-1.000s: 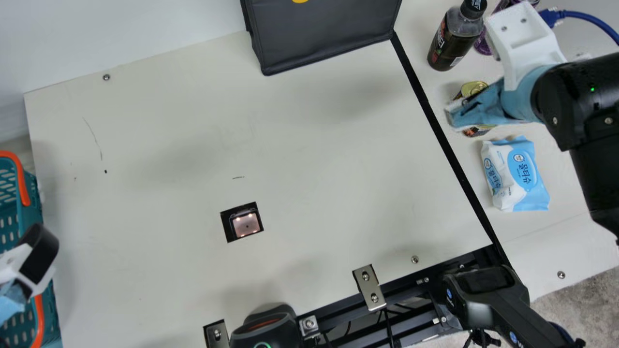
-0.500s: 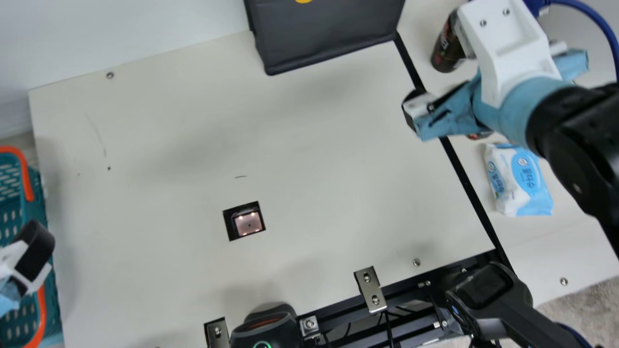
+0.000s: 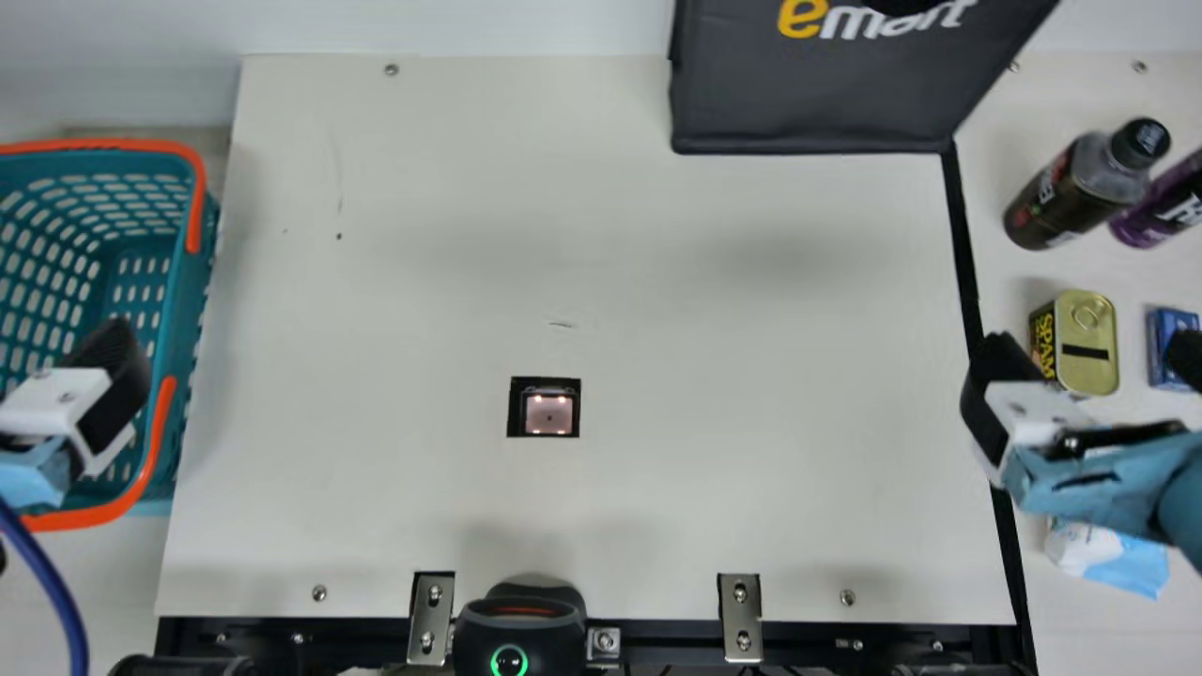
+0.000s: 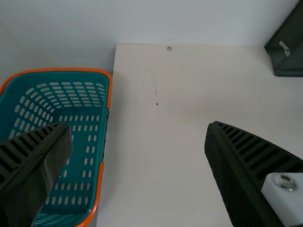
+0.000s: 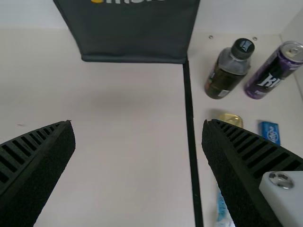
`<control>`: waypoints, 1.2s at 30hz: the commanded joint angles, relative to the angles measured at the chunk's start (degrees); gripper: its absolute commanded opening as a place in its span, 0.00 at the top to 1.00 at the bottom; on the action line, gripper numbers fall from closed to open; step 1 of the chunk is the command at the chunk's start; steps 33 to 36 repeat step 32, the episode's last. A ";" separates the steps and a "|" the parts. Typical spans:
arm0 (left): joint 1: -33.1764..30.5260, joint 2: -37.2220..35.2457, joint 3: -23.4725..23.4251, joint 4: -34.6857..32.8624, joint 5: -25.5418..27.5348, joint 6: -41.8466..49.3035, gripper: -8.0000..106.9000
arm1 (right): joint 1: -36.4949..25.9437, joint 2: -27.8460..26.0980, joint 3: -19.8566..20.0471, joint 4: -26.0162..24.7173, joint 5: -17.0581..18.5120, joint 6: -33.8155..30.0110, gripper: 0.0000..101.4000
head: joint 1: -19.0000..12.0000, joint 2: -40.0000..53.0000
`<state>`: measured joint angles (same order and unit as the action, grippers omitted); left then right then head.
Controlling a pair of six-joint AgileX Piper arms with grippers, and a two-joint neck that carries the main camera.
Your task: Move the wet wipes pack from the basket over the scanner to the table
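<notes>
The wipes point(image 3: 1113, 559) are on the table point(image 3: 714, 338), at the main view's lower right, past the black strip point(image 3: 963, 253) and well apart from the basket point(image 3: 192, 329). The right arm covers part of them, so I can't make out the whole pack, though it seems to lie flat. The right gripper point(image 3: 1089, 366) has nothing between its fingers and stands wide — its own wrist view shows the two ribbed pads well apart. The left gripper point(image 3: 108, 394) is just as wide and bare, and in the main view it hangs over the basket's near part. The scanner point(image 3: 549, 413) sits in the middle of the white surface, its little window lit. On the wipes' side of the strip are the tin point(image 3: 1089, 343), the blue box point(image 3: 1164, 329), the bottle point(image 3: 1061, 202) and the purple can point(image 3: 1160, 207) — that can just beside the bottle. The dark bag point(image 3: 808, 108) stands at the far edge.
</notes>
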<state>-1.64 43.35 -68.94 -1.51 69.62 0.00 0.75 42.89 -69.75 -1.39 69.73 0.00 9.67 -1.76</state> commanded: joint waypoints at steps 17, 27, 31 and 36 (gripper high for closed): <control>0.00 0.00 0.00 0.00 0.00 0.00 0.15 | -0.09 -0.67 -0.05 0.47 0.15 0.00 0.06 | -1.75 0.18; 0.00 0.00 0.00 0.00 0.00 0.00 0.15 | -0.09 -0.67 -0.05 0.47 0.15 0.00 0.06 | -1.75 0.18; 0.00 0.00 0.00 0.00 0.00 0.00 0.15 | -0.09 -0.67 -0.05 0.47 0.15 0.00 0.06 | -1.75 0.18; 0.00 0.00 0.00 0.00 0.00 0.00 0.15 | -0.09 -0.67 -0.05 0.47 0.15 0.00 0.06 | -1.75 0.18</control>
